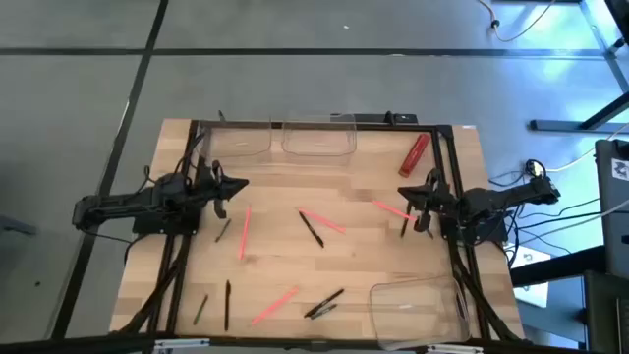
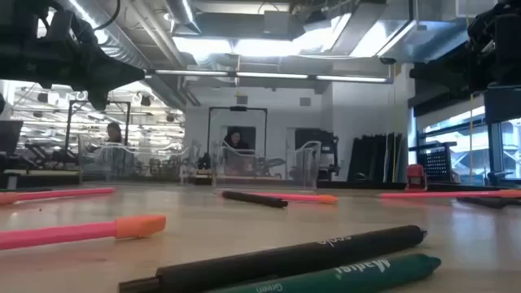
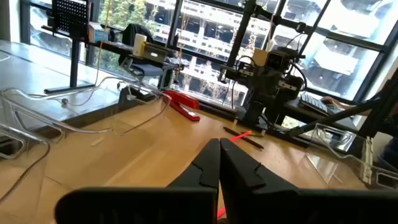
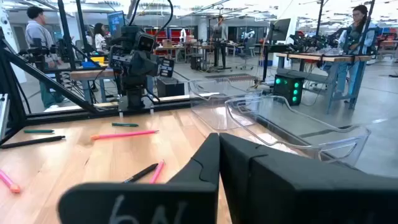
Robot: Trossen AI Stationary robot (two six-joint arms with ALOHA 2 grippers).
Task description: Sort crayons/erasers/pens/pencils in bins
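The left gripper (image 1: 239, 183) is positioned over the left side of the wooden bench (image 1: 324, 246), raised clear of the surface, with its fingers (image 3: 211, 168) pressed together and gripping nothing. The right gripper (image 1: 405, 193) is positioned over the right side of the bench, likewise raised, with its fingers (image 4: 214, 165) closed and empty. Two clear bins stand side by side at the far edge of the bench: one bin (image 1: 239, 143) at far left-centre and a second bin (image 1: 319, 138) just beside it toward the centre. A third bin (image 1: 418, 305) sits at the near right corner. None of the three bins visibly holds any item. The writing items lie loose on the bench surface. A pink stick (image 1: 244, 232) lies left of centre, beside a short dark stick (image 1: 223, 230). A second pink stick (image 1: 322, 221) and a black pen (image 1: 312, 228) cross at the centre. A third pink stick (image 1: 393, 209) lies just beside the right gripper, with a dark stick (image 1: 404, 228) near it. Toward the near edge lie a pink stick (image 1: 274, 306), a pair of dark pens (image 1: 324, 303), a black stick (image 1: 227, 304) and a dark green stick (image 1: 200, 310). A red stapler (image 1: 414, 154) rests at the far right of the bench.
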